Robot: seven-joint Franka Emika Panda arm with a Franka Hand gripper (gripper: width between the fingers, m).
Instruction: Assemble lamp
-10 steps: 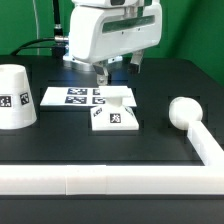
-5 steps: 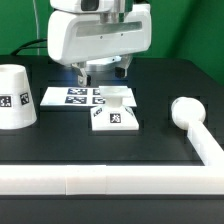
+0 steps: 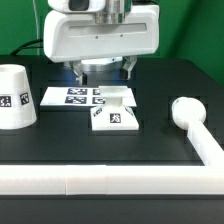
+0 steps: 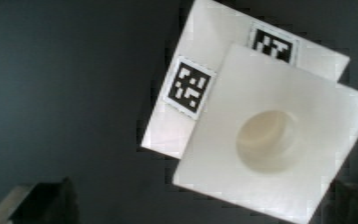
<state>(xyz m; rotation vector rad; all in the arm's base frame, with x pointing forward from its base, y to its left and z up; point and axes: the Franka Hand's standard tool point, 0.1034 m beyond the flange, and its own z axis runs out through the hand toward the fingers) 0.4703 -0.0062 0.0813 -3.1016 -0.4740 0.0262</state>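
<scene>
The lamp base, a white square slab with a tag on its front side, lies on the black table, just in front of the marker board. In the wrist view the base shows its round socket. The tapered shade stands at the exterior view's left. The round-headed bulb lies at the exterior view's right. My gripper hangs open and empty above and behind the base. In the wrist view the gripper shows both dark fingers wide apart, and nothing is between them.
A long white rail runs along the table's front, with a branch going back on the exterior view's right, next to the bulb. The tags on the base's sides show in the wrist view. A green wall stands behind.
My gripper has moved toward the exterior view's left and turned a little, and now hangs over the marker board and base. The bulb has rolled slightly to the exterior view's right; the other lamp parts have not moved.
</scene>
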